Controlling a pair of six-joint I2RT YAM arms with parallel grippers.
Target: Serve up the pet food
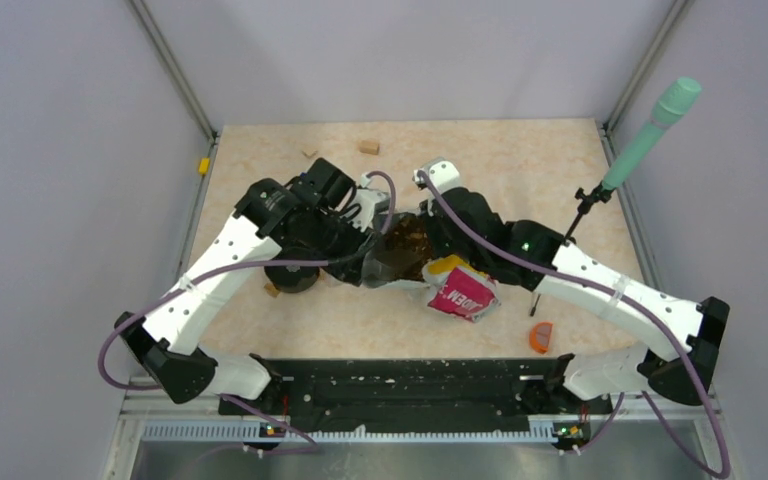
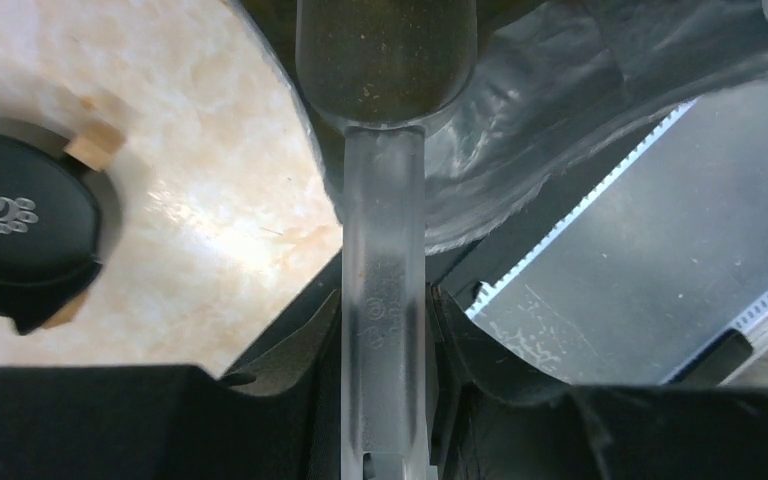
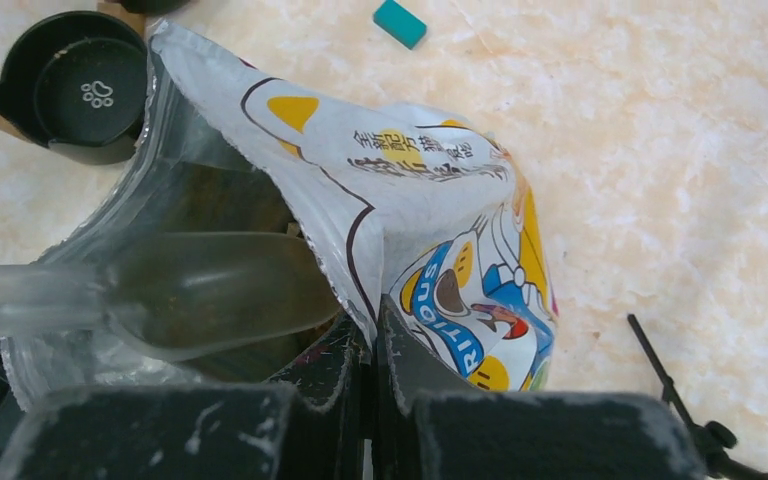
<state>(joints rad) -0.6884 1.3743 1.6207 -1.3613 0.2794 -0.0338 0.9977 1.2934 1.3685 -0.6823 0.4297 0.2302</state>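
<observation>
the left hand (image 2: 384, 335) is clamped on the handle of a clear scoop (image 2: 384, 230), whose head sits inside the open bag (image 3: 410, 190). the right hand (image 3: 372, 350) pinches the bag's rim. brown pet food (image 1: 410, 240) lies in the bag. a black bowl (image 3: 80, 90) with a paw print stands on the table (image 3: 680, 150) just beside it

Soft, even light fills your top view; glare whitens the tabletop (image 2: 222, 232) at your left wrist, where the scoop handle (image 2: 382, 300) blurs close to the lens.
</observation>
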